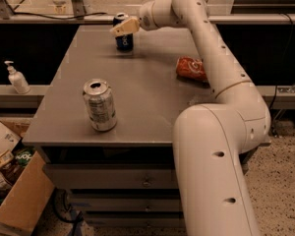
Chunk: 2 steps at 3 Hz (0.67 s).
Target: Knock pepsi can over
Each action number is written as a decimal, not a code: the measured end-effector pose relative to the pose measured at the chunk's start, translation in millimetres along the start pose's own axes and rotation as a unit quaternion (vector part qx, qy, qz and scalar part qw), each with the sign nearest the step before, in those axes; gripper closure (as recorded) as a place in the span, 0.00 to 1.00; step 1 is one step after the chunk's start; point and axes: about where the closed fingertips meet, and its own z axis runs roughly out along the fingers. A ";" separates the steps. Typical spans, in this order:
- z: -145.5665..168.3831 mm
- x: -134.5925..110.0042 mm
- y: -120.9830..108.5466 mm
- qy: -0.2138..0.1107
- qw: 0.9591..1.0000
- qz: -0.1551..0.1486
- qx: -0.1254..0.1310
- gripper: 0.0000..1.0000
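Three cans are seen on the table point(147, 97). Clock directions are taken from the table centre, with 12 at the far edge.

Pepsi can point(124, 41): placed at 11 o'clock, close to the far edge. It is upright and not yet knocked over. Its silver top is seen just above and behind the gripper, and the blue body with white lettering is seen below it.

Gripper point(124, 27): held at 11 o'clock as well, across the upper front of the pepsi can and pointed toward 9 o'clock. It appears to be touching the can near the rim, though contact cannot be confirmed. Whether it is released or clenched cannot be told.

Arm point(211, 63): raised from the base at 5 o'clock and run along the right side of the table. It is bent near 1 o'clock, then turned toward 9 o'clock to reach the can.

Silver can point(100, 105): stood upright at 7 o'clock, near the front edge, with its opened top visible. It is well apart from the pepsi can.

Red can point(191, 68): laid on its side at 2 o'clock, just beside the arm and partly hidden by it.

Off the table, a white pump bottle point(15, 77) is stood on a ledge at 9 o'clock. A cardboard box point(19, 200) is set on the floor at 7 o'clock. Drawers point(113, 176) are fitted under the table top.
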 end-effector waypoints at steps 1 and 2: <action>-11.3 -6.5 3.9 0.007 1.000 -0.001 -0.004 0.38; -23.5 -13.5 11.2 0.012 1.000 0.001 -0.009 0.61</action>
